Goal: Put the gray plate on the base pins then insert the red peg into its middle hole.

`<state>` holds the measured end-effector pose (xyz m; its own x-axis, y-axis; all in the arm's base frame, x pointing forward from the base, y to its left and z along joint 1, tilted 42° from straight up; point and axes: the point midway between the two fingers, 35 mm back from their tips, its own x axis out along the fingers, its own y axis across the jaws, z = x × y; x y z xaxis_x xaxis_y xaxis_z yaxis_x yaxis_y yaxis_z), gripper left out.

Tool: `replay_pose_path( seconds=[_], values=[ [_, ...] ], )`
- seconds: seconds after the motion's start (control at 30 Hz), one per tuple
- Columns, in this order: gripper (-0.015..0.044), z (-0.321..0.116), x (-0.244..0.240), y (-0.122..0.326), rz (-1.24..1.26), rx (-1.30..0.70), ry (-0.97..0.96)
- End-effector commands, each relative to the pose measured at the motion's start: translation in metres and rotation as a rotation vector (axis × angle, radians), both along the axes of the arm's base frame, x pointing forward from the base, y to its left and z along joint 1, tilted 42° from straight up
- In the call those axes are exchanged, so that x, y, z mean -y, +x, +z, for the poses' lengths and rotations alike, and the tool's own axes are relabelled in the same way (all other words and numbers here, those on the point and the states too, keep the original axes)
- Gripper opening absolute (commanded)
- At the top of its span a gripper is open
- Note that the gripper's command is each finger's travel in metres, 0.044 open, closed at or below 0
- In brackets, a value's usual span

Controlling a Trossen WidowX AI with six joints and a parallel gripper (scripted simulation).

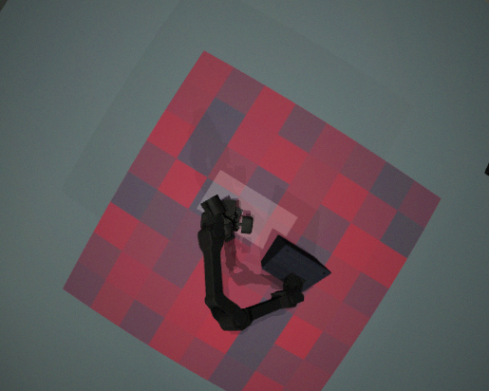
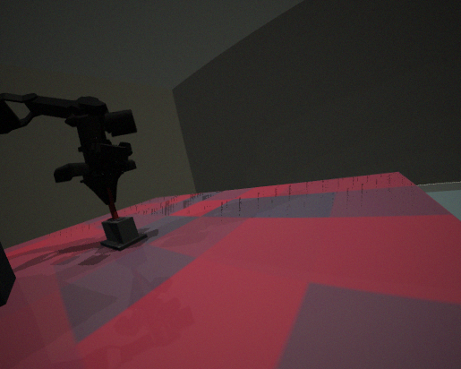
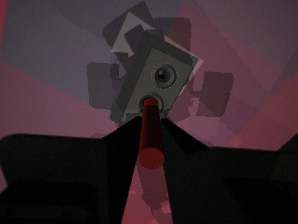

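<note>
Plate seated, by my reading; peg at middle hole, insertion unfinished.
Gray plate (image 2: pixel 123 229) (image 3: pixel 176 61) looked flat on base (image 2: pixel 140 238) (image 3: pixel 131 21), 1 pin (image 3: pixel 161 74) showing in its far hole. Gripper (image 1: pixel 235 222) (image 2: pixel 111 201) (image 3: pixel 151 123) was closed on red peg (image 2: pixel 114 210) (image 3: pixel 150 134), lower end at the hole; entry depth could not be told. Left: press down, release.
</note>
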<state>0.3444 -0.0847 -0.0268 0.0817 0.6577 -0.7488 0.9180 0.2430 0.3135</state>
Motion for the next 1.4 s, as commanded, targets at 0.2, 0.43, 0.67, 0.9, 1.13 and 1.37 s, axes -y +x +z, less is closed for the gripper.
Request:
replay_pose_path(
  seconds=[0.2, 0.43, 0.67, 0.9, 1.13, 1.37],
  values=[
    [0.0, -0.0002, -0.0019, 0.0001, 0.001, -0.001, 0.0],
    [0.0, -0.0007, -0.0026, 0.0003, 0.006, 0.001, -0.001],
    [0.0026, -0.0007, -0.0026, 0.0003, 0.006, 0.001, -0.001],
    [0.015, -0.0007, -0.0026, 0.0003, 0.006, 0.001, -0.001],
    [0.015, -0.0007, -0.0026, 0.0003, 0.006, 0.001, -0.001],
    [0.015, 0.003, 0.0013, -0.0005, -0.002, -0.002, 0.002]
  ],
)
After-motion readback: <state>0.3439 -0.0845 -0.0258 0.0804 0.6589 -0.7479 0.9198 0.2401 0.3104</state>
